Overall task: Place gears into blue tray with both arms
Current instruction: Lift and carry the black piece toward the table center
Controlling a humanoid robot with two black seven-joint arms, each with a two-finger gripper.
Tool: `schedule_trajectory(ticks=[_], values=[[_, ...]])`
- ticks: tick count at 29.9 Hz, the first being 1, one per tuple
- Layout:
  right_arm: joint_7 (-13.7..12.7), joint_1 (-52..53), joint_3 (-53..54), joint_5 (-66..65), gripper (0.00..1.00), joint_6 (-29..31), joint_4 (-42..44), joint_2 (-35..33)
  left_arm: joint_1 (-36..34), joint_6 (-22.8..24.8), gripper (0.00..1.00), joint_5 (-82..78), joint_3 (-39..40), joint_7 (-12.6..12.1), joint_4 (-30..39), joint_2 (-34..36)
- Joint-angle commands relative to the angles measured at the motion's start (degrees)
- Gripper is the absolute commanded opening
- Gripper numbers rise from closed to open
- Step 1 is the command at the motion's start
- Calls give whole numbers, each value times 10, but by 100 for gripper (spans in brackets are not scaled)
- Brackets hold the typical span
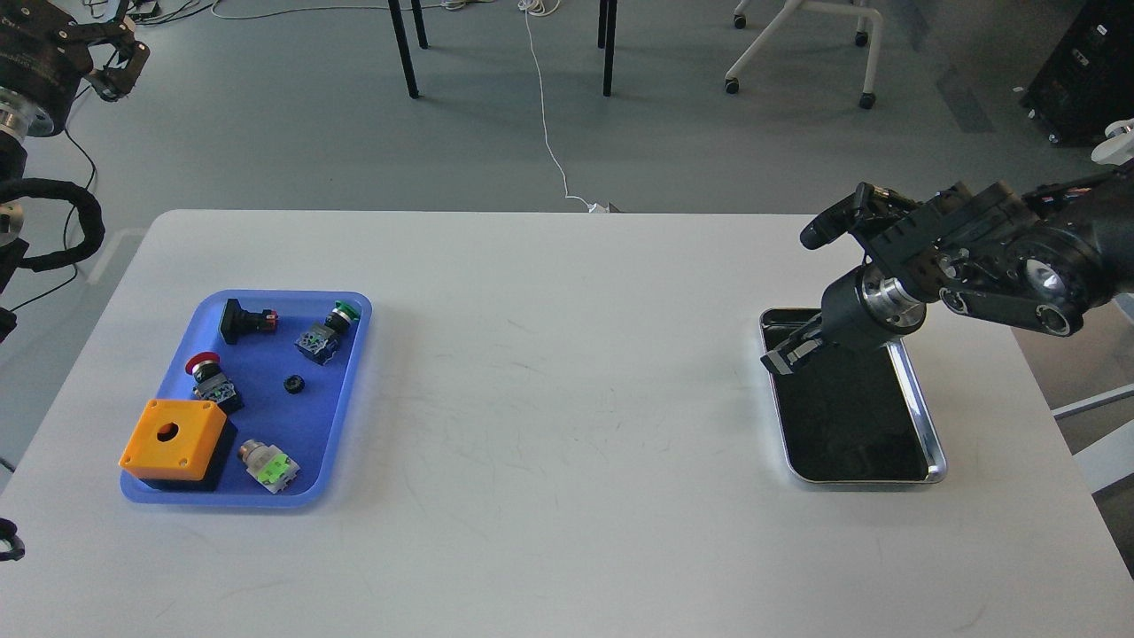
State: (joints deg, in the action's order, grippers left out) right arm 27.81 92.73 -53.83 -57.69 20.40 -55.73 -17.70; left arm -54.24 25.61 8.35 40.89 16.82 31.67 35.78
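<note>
The blue tray (350, 390) lies at the table's left. In it rests one small black gear (293, 385), among push-button switches. My right gripper (780, 358) hangs above the far left corner of the silver tray (926, 416). Its fingers are pressed together on a small dark gear that is mostly hidden between them. My left gripper (120, 64) is raised off the table at the far upper left, away from everything, and too dark to read.
An orange box (173, 437) with a black base fills the blue tray's near left corner. Red, green and black switches lie around the gear. The silver tray's dark floor shows nothing lying in it. Chair and table legs stand on the floor beyond.
</note>
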Motion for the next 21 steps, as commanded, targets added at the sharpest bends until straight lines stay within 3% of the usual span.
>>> schedule_trajectory(ticks=[1,7,21], values=[[-1,-7,25,49,20,-6,20,77,0,1,98,0,0,0,1,-2],[-1,-44,26,98,20,-73,69,177,1,24,98,0,1,1,1,2],[2,-113,30,123,20,-130,83,177,18,24,98,0,-1,-1,1,22]])
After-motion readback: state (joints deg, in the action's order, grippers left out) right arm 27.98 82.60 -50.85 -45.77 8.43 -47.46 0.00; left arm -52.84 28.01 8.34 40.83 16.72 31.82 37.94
